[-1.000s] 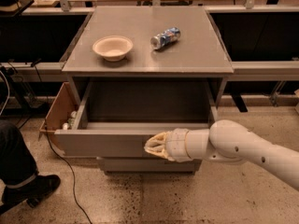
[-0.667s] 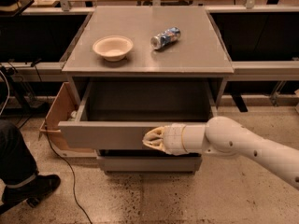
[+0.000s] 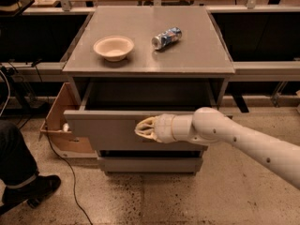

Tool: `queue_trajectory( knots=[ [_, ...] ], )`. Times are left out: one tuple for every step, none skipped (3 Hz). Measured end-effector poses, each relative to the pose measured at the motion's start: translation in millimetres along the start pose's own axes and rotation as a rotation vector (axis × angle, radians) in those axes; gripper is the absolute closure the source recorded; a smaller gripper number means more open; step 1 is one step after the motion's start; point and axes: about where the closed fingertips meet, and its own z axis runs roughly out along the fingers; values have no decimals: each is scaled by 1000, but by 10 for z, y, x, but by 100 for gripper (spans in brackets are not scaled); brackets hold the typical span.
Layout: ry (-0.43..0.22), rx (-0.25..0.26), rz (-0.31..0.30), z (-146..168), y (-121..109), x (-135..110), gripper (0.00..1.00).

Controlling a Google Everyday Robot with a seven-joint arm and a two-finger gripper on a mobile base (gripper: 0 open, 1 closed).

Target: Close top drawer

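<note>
Now gripper at top drawer front, drawer pulled out. Gripper pinched shut. Front flat, gripper may slip. Hard shove could roll can.

- The gripper, at the top drawer front, hides a patch of it.
- The arm — cut off at the right edge.
- The person's leg — cut by the left edge.
</note>
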Motion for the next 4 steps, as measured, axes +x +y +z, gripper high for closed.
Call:
queue_trajectory(
  knots=[
    [-27,15,-27,281,-199,43,100],
    [-36,26,-41,389,-296,46,100],
    [-44,57,-68,556,-511,39,100],
    [-45,59,-69,558,-507,32,100]
  ],
)
